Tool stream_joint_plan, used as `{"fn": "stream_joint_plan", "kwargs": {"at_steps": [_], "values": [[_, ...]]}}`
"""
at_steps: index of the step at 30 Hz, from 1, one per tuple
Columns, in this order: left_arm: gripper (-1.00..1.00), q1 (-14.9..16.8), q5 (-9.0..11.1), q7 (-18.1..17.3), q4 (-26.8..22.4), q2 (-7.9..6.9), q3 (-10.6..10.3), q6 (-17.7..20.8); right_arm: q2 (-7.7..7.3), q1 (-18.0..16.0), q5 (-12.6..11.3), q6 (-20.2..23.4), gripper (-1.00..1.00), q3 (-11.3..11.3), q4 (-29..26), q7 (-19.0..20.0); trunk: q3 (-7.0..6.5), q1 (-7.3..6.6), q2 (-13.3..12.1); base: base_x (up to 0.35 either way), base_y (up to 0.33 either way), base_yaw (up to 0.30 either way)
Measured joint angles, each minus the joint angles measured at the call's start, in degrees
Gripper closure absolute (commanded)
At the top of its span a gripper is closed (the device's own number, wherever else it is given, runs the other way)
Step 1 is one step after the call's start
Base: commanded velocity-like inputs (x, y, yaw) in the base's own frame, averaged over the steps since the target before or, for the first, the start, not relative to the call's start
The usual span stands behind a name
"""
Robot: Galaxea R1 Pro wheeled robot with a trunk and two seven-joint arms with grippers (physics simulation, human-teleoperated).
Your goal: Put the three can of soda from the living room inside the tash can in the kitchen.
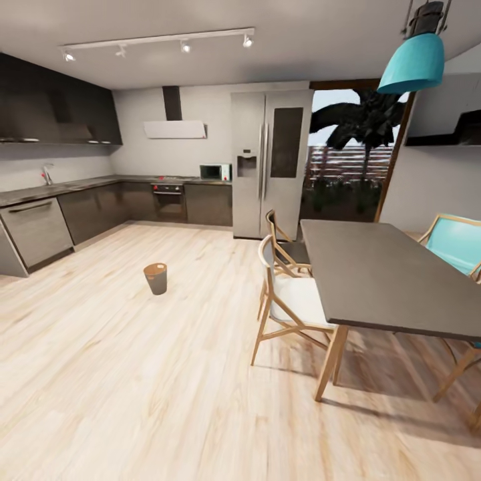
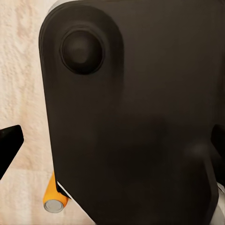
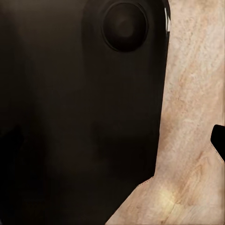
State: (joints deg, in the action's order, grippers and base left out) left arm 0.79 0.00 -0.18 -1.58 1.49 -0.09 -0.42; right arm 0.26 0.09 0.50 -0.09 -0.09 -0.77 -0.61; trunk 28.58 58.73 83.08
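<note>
**Robot facing the kitchen bin, one orange can showing by its left arm**

The trash can (image 1: 155, 278) is standing upright on the bare wooden floor (image 1: 133, 374) of the kitchen, its long axis vertical and its open mouth pointing up, well apart from the dark cabinets (image 1: 87, 212) and the grey dining table (image 1: 381, 274). It is sitting ahead of the robot and a little to its left, with open floor between.

In the left wrist view an orange soda can (image 2: 55, 199) is showing at the edge of a large dark body of the robot; its silvery end is facing the camera, so its long axis is running roughly towards the lens. Whether it is being held or resting somewhere cannot be told. A dark tip, likely a finger of the left gripper (image 2: 9, 145), is showing, but whether either gripper's jaws are apart or together cannot be told.

The step in hand appears to be the approach to the bin. The next move probably calls for driving closer and bringing a can over the mouth.
</note>
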Motion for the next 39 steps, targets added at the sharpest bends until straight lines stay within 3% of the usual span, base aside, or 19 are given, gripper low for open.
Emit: {"fn": "stream_joint_plan", "kwargs": {"at_steps": [29,39], "values": [[-1.0,0.0,0.0,0.0,0.0,0.34,0.0,0.0,0.08,0.0,0.0,0.0,-1.0,0.0,0.0,-0.2,2.27,0.0,0.0,0.297,0.165,0.176],[-1.0,0.0,0.0,0.0,0.0,0.4,0.0,0.0,0.09,0.0,0.1,0.0,-1.0,0.2,0.0,-0.2,3.05,0.0,0.0,0.166,0.05,0.182]]}}
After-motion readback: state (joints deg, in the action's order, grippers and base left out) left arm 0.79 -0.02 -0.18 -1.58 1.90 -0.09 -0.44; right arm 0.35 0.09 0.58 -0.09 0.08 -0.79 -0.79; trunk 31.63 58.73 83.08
